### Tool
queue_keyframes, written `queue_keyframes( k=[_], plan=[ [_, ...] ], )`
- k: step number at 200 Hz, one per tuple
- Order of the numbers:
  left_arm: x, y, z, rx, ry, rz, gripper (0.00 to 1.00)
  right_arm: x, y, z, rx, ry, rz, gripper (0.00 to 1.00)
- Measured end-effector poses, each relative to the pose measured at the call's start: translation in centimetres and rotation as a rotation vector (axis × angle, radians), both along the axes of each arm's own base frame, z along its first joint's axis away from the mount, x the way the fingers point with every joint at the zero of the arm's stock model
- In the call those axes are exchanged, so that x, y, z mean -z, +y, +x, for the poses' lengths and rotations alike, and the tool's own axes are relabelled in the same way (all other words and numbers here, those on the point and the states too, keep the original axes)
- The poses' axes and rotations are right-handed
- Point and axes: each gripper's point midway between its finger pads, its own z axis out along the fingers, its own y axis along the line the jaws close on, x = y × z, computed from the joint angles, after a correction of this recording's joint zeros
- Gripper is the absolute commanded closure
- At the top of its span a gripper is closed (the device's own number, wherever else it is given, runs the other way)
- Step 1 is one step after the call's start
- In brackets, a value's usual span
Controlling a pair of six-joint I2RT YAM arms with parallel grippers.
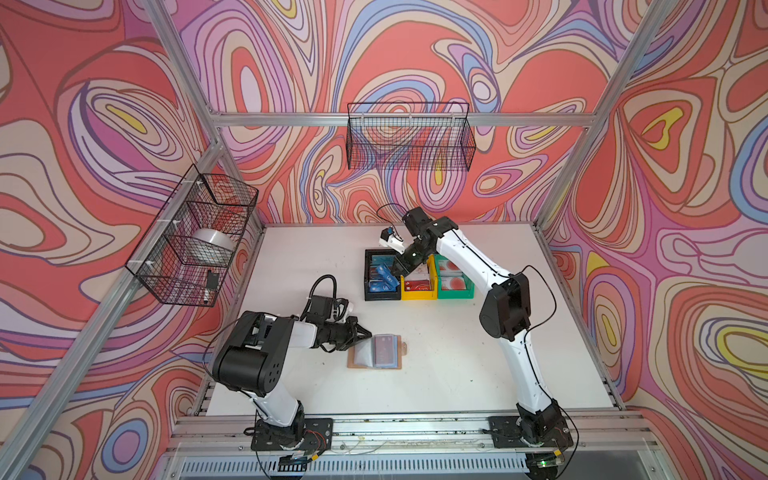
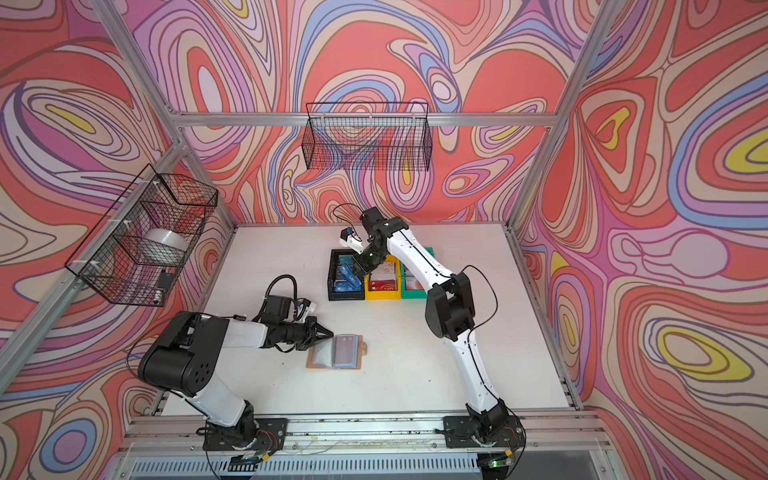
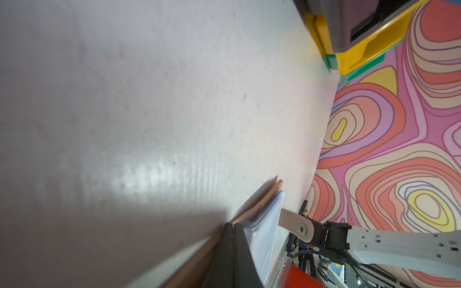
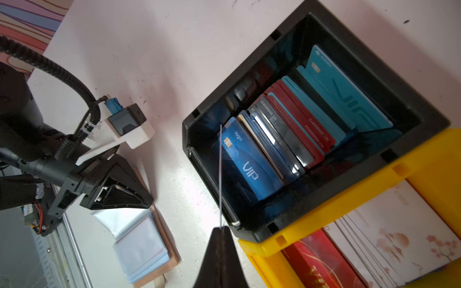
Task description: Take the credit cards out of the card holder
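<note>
Lying open, tan card holder [image 1: 360, 355], bluish-grey sleeves [image 4: 139, 245], maybe reddish card [image 1: 385, 347]

card holder [image 1: 375, 352]: tan leather-like cover, matt, with clear glossy plastic sleeve pages [image 4: 139, 244] and a matt beige snap tab [image 3: 294, 225]. white table [image 3: 149, 99] smooth, faint sheen, lightly scuffed. black bin [image 4: 399, 92] and yellow bin [image 4: 411, 169] moulded plastic, semi-matt; credit cards [image 4: 249, 164] in the black one glossy plastic.
</note>
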Motion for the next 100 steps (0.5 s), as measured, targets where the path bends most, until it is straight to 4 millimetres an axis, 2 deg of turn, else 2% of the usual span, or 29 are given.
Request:
queue_keyframes(
  k=[34, 100],
  plan=[
    [0.0, 0.0, 0.0, 0.000, -0.001, 0.000, 1.00, 1.9, -0.5, 0.3, -0.038, -0.047, -0.045, 1.00],
    [0.0, 0.0, 0.0, 0.000, -0.006, -0.001, 1.00, 1.8, 0.7, 0.3, -0.112, -0.139, -0.075, 1.00]
  ],
)
